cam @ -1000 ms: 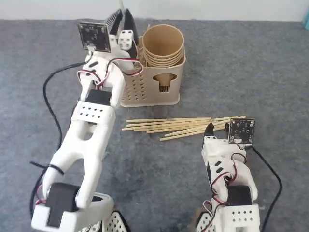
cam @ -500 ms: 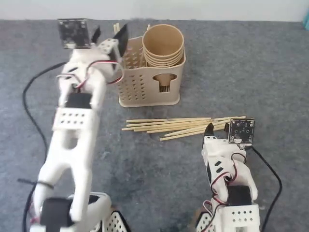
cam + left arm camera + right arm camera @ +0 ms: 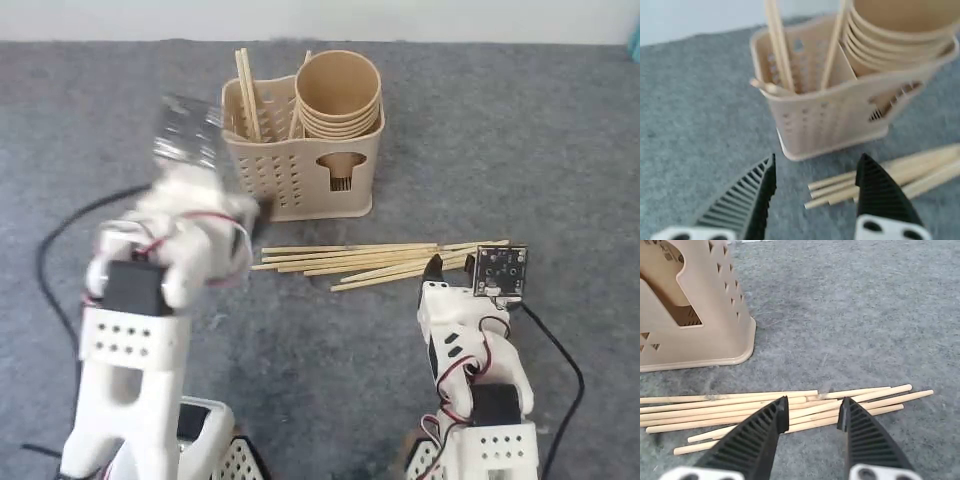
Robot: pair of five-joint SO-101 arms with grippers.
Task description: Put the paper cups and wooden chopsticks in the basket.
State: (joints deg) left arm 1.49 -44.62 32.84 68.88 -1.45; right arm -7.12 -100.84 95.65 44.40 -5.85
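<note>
Just short of the basket, left tool hangs, jaws spread.

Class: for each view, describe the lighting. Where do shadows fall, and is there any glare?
High view: soft, even light, no glare; the basket throws only a faint shadow on the mat. Right wrist view: thin soft shadows hug the chopsticks. Left wrist view: the paper cups shade one another under their rims.

Paper cups and upright chopsticks stand in the basket; loose chopsticks lie near it on the grey mat.
</note>
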